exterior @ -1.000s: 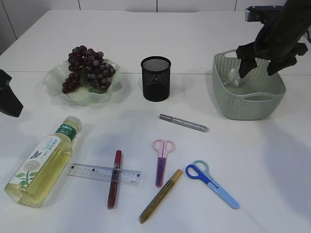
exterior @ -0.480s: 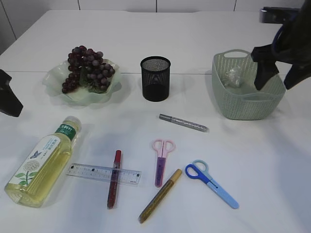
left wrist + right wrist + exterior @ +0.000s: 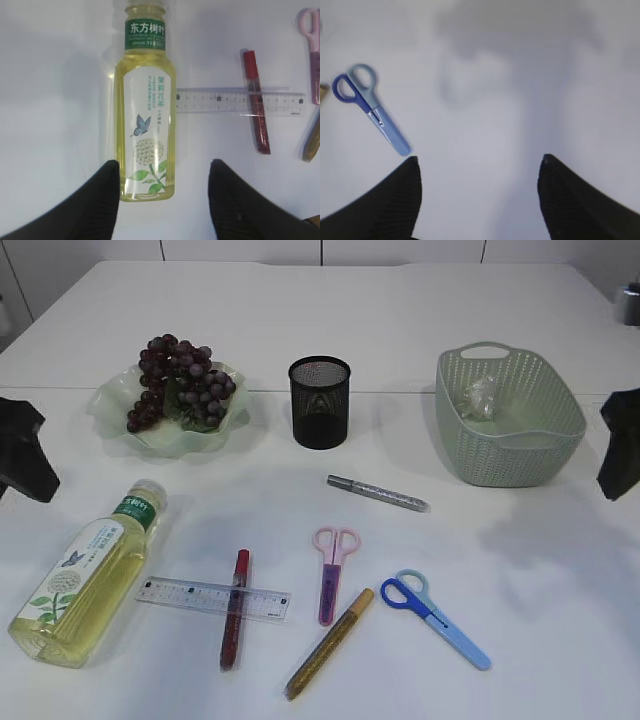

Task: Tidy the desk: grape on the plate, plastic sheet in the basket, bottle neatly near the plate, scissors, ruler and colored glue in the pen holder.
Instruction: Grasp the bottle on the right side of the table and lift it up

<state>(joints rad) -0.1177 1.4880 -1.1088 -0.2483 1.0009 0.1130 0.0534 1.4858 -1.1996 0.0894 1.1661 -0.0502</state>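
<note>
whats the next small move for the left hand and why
Probably lower the left hand onto the bottle. Its fingers are open and empty above the bottle, and the bottle lies on its side away from the plate.

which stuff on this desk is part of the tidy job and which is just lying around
Job:
purple grape bunch on green wavy plate
crumpled clear plastic sheet in green woven basket
yellow tea bottle
pink scissors
blue scissors
clear ruler
red, gold, silver glue pens
black mesh pen holder

Lying about:
nothing visible
</note>
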